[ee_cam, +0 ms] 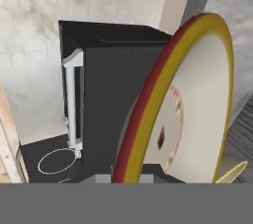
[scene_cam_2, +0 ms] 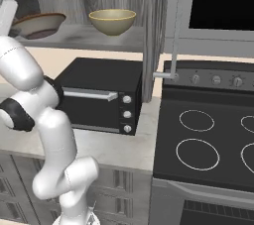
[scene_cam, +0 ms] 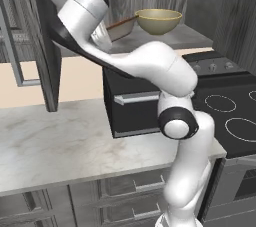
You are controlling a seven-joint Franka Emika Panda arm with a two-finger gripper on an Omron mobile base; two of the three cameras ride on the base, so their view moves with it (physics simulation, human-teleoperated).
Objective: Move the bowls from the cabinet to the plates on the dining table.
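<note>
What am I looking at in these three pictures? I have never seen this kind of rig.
This is a white robot arm in a rendered kitchen. Two pictures come from cameras on its base, behind it left and right; the third looks along its hand. The arm reaches into the open cabinet, its end effector shut, apparently on the rim of a tilted bowl. A second bowl stands upright beside it. Below, a black toaster oven sits on the marble counter, beside a stove.
</note>
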